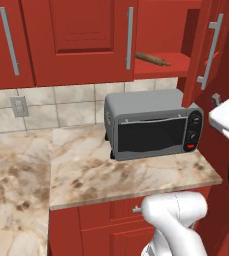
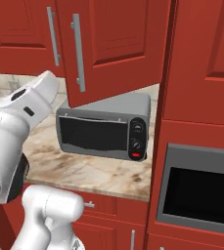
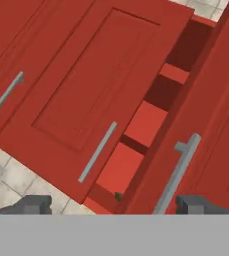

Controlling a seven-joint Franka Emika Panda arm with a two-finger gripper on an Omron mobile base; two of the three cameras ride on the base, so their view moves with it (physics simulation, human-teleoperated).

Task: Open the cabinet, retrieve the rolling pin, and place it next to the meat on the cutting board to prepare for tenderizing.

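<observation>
Gripper: two small dark finger tips of the gripper (image 3: 118, 204) rise at the bottom of the hand view, spread wide apart with nothing between them, facing the gap between the cabinet's doors.
Cabinet: red wall cabinet (image 1: 158, 30) with raised-panel doors and long vertical silver bar handles; its right door (image 1: 208, 47) is swung outward, its left door (image 1: 81, 37) is shut. In the hand view the open door's handle (image 3: 178, 172) stands just above the right finger tip.
Rolling pin: slim brown wooden rolling pin (image 1: 152, 59) with knobbed ends lies on the red inner shelf (image 1: 161, 67), slightly angled, close behind the edge of the shut door.
Below the cabinet: grey toaster oven (image 1: 153, 125) with a dark glass door and two knobs sits on the beige marbled counter (image 1: 111, 175), against the tiled wall (image 1: 61, 105).
Wall: a pale outlet plate (image 1: 19, 106) sits on the tiles left of the oven.
Right side: a built-in dark-windowed oven (image 2: 199, 193) sits in the tall red unit.
</observation>
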